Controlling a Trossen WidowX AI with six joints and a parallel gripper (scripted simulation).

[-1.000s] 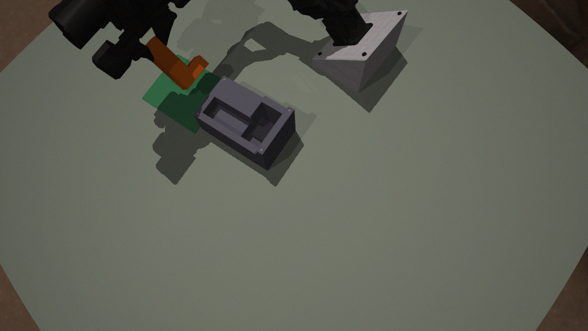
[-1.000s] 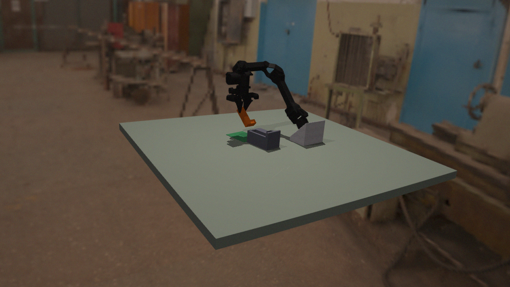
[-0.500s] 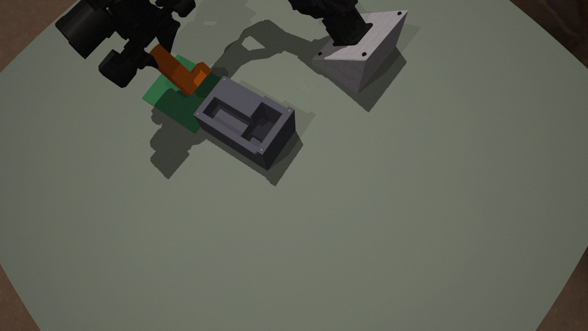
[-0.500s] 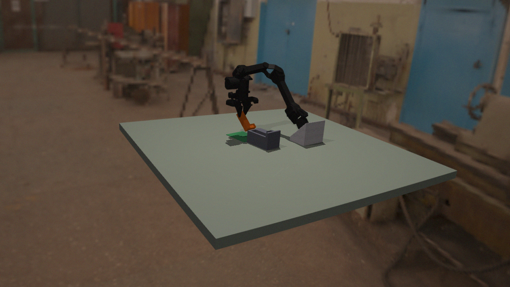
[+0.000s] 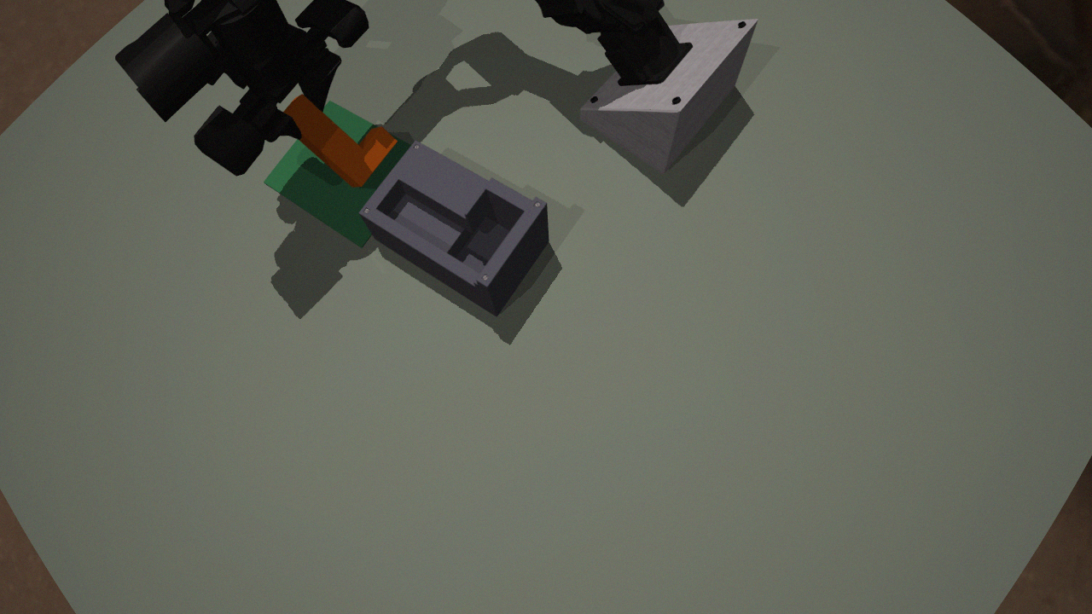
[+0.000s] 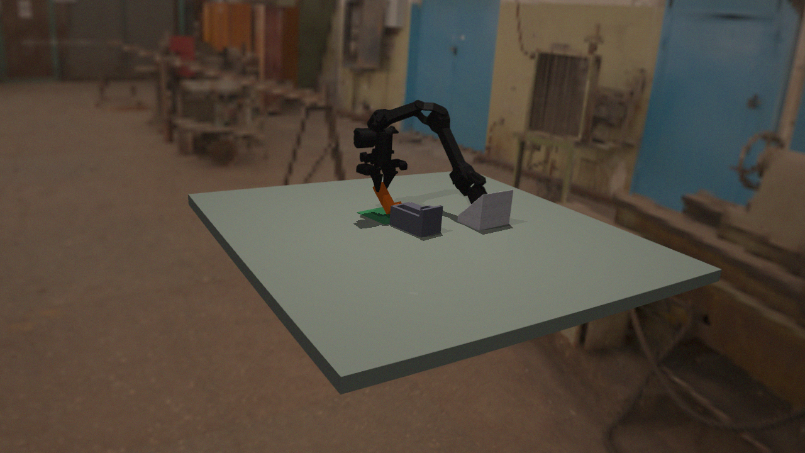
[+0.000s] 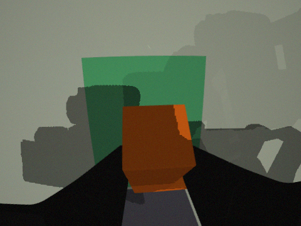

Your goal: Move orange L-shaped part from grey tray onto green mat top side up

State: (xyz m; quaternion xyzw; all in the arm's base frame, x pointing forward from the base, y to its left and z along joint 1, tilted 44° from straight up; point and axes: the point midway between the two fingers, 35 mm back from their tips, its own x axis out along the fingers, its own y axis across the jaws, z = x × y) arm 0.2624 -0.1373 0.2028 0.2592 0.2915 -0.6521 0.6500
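My gripper (image 5: 309, 116) (image 6: 382, 187) (image 7: 153, 150) is shut on the straight end of the orange part (image 5: 328, 145) (image 6: 385, 198) (image 7: 153, 138). The part is steeply tilted, with the held end up and the L-shaped end down. It is over the green mat (image 5: 286, 168) (image 6: 368, 212) (image 7: 103, 67), with its low end close to the tray's near side. I cannot tell whether the low end touches the mat or the tray. The grey tray (image 5: 446, 171) (image 6: 430, 222) (image 7: 160, 210) has an empty L-shaped pocket. The L-shaped end is mostly hidden in the wrist view.
The tray stands against the mat's edge and is taller than the mat. The arm's light grey wedge base (image 5: 705, 65) (image 6: 496, 211) stands beyond the tray. The arm's shadow falls across the mat and the table (image 5: 611, 419) (image 6: 450, 287).
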